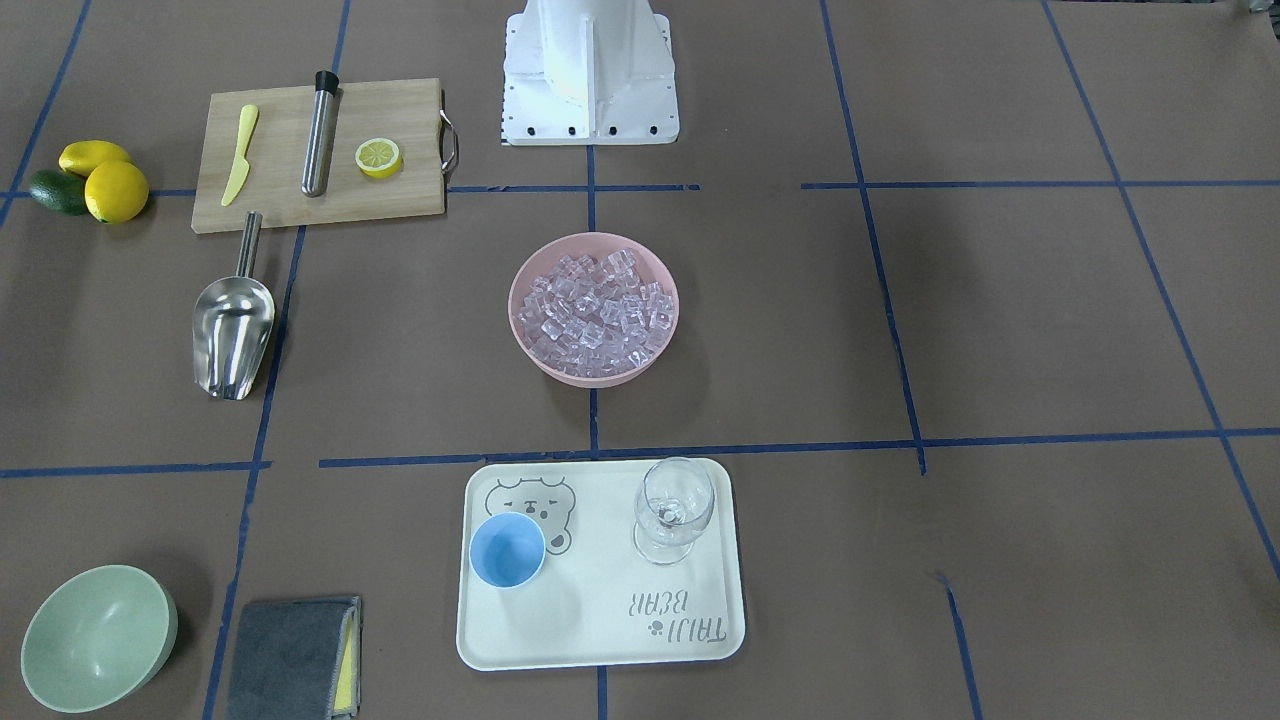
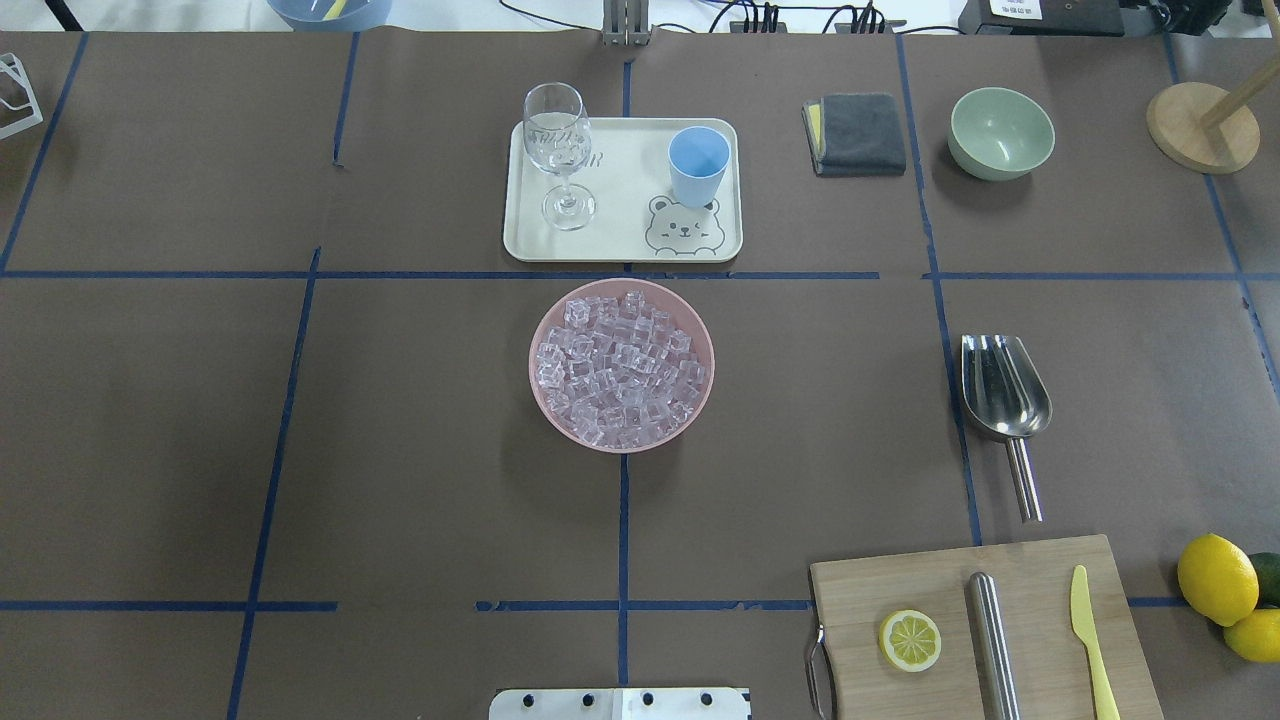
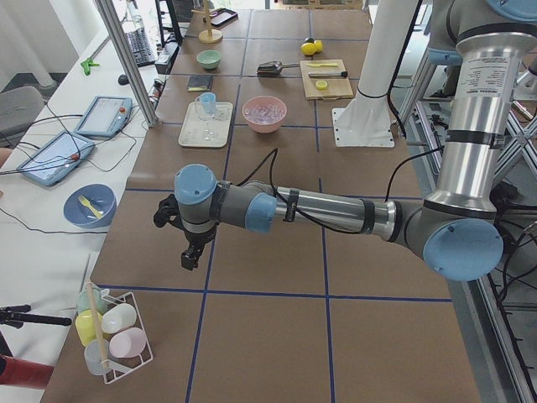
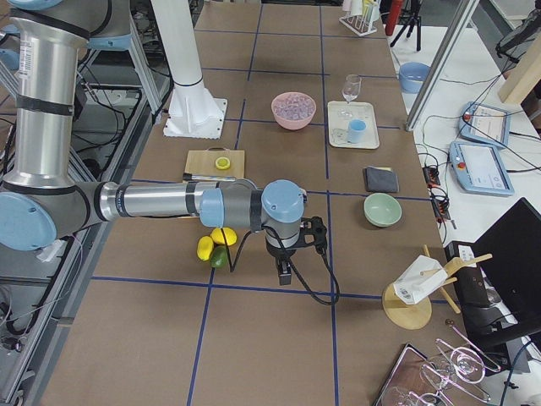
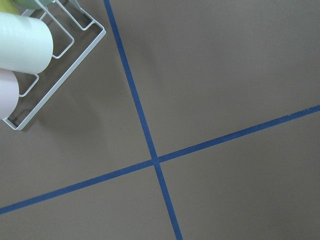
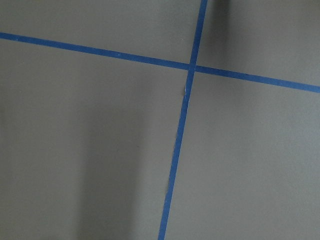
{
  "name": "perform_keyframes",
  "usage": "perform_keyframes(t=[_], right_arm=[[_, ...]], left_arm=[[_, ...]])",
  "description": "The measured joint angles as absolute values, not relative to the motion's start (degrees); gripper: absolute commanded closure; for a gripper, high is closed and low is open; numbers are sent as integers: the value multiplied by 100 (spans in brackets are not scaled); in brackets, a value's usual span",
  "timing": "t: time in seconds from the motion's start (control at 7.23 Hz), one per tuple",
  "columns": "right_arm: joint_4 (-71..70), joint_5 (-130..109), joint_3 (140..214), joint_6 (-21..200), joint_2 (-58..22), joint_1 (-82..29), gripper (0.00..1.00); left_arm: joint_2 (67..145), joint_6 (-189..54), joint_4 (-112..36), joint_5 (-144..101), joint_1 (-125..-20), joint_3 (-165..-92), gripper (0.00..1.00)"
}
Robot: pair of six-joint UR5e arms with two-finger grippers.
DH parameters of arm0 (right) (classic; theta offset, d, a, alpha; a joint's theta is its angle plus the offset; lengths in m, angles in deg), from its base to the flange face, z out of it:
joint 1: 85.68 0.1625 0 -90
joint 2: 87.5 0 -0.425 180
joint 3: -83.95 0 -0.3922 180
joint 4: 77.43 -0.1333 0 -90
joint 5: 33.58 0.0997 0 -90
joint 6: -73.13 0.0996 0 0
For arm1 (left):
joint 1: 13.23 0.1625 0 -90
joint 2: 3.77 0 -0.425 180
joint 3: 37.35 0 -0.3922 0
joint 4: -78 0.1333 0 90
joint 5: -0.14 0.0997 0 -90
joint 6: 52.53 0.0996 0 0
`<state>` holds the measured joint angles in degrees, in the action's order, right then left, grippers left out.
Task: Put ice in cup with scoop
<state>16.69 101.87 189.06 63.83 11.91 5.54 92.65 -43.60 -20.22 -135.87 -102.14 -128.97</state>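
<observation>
The ice [image 2: 620, 365] is a heap of clear cubes filling a pink bowl [image 2: 533, 365] at the table's middle; it also shows in the front view [image 1: 595, 310]. The light-blue cup [image 2: 698, 165] stands upright and empty on a cream tray [image 2: 620, 210], also seen from the front [image 1: 507, 550]. The steel scoop [image 2: 1003, 395] lies flat on the table on my right side, handle toward me, also in the front view [image 1: 232, 335]. My left gripper [image 3: 191, 256] hangs over the table's left end. My right gripper [image 4: 285, 272] hangs over its right end. Both are far from the objects; I cannot tell whether they are open or shut.
A stemmed glass [image 2: 560, 150] stands on the tray beside the cup. A cutting board [image 2: 1040, 590] with a steel cylinder, lemon half and yellow knife lies near the scoop. A green bowl [image 2: 1000, 132], grey cloth [image 2: 860, 133] and lemons [image 2: 1215, 578] are on the right. A wire rack [image 5: 60, 50] is off to one side of my left wrist.
</observation>
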Motion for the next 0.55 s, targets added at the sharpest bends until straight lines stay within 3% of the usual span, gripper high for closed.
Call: perform_keyframes(t=[0.55], right_arm=[[1662, 10195, 18995, 6374, 1128, 555, 0]], left_arm=[[9343, -4685, -3298, -13596, -10189, -12837, 0]])
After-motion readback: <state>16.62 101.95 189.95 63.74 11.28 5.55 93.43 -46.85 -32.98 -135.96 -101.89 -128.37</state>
